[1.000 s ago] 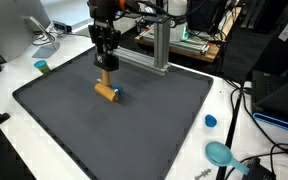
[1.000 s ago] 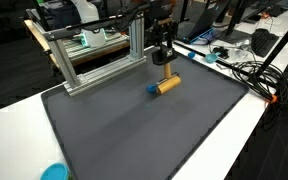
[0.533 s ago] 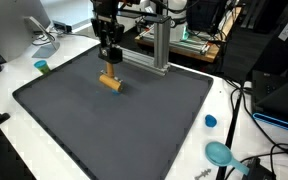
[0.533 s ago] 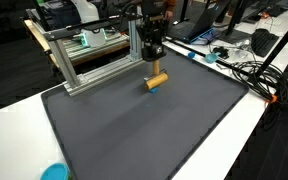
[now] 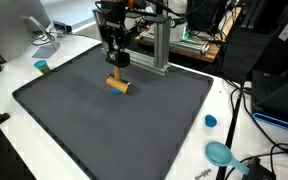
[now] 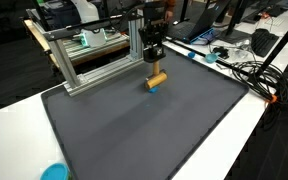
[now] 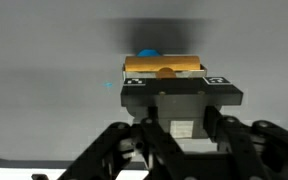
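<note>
A short tan wooden cylinder hangs crosswise under my gripper, low over the dark grey mat. The gripper is shut on the cylinder's handle from above, at the far part of the mat near the aluminium frame. In the wrist view the cylinder lies across the fingertips of the gripper, and a separate blue thing shows behind it. Whether the cylinder touches the mat I cannot tell.
An aluminium frame stands just beyond the mat's far edge. A blue cap and a teal scoop lie off one side, with cables beside them. A small tub with a teal-blue lid lies near another corner.
The gripper has carried the cylinder a little way across the mat toward the aluminium frame. The jaws have stayed shut on its handle.
</note>
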